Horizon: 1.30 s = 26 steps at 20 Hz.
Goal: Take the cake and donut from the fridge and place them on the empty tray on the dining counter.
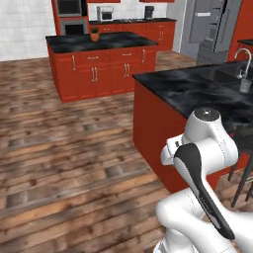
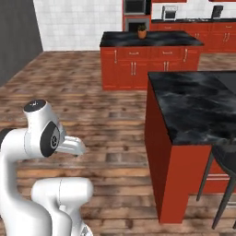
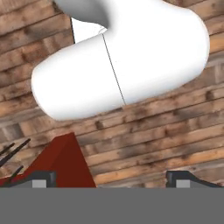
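The grey fridge (image 1: 213,28) stands far off at the back right of the kitchen. Close on my right runs the dining counter (image 1: 197,91) (image 2: 198,106), its black marble top over a red base. My arm is folded up over the base. In the hand view my gripper (image 3: 112,180) points down at the wooden floor, open wide, with nothing between its fingertips (image 3: 43,179). A red corner of the counter's base (image 3: 61,162) shows by the left fingertip. The cake, the donut and the tray are out of view.
A sink with a faucet (image 1: 241,55) is set in the counter top. Dark stools (image 2: 226,177) stand at its near end. A red island (image 1: 101,64) (image 2: 147,60) with a potted plant (image 1: 94,34) lies ahead across open wooden floor.
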Tool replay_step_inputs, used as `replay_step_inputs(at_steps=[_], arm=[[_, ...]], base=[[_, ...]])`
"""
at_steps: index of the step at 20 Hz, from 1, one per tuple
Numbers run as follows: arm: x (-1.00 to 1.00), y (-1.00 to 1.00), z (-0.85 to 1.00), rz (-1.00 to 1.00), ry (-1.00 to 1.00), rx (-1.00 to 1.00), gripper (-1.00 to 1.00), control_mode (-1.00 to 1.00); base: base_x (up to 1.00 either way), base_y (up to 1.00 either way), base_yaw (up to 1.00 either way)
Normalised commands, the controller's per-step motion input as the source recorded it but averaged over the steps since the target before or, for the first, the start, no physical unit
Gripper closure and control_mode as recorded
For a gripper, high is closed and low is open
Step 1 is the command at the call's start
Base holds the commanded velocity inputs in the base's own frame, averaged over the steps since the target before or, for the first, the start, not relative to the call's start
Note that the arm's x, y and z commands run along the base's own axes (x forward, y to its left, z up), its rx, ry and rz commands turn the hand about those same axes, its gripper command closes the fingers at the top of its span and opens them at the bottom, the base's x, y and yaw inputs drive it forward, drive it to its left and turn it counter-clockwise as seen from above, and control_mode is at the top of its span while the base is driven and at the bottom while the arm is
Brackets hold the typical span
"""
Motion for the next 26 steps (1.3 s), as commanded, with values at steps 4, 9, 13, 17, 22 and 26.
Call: replay_step_inputs(at_steps=[4,9,13,17,22,26], arm=[[0.0,0.0,0.0,0.0,0.0,0.0,-1.0,1.0],[0.0,0.0,0.0,0.0,0.0,0.0,-1.0,1.0],[0.0,0.0,0.0,0.0,0.0,0.0,-1.0,1.0],[0.0,0.0,0.0,0.0,0.0,0.0,-1.0,1.0],[0.0,0.0,0.0,0.0,0.0,0.0,-1.0,1.0],[0.0,0.0,0.0,0.0,0.0,0.0,-1.0,1.0]], base=[[0.74,0.73,-0.27],[0.72,0.75,-0.27],[0.72,0.78,-0.26],[0.69,0.78,-0.26],[0.69,0.79,-0.26],[0.68,0.72,-0.26]])
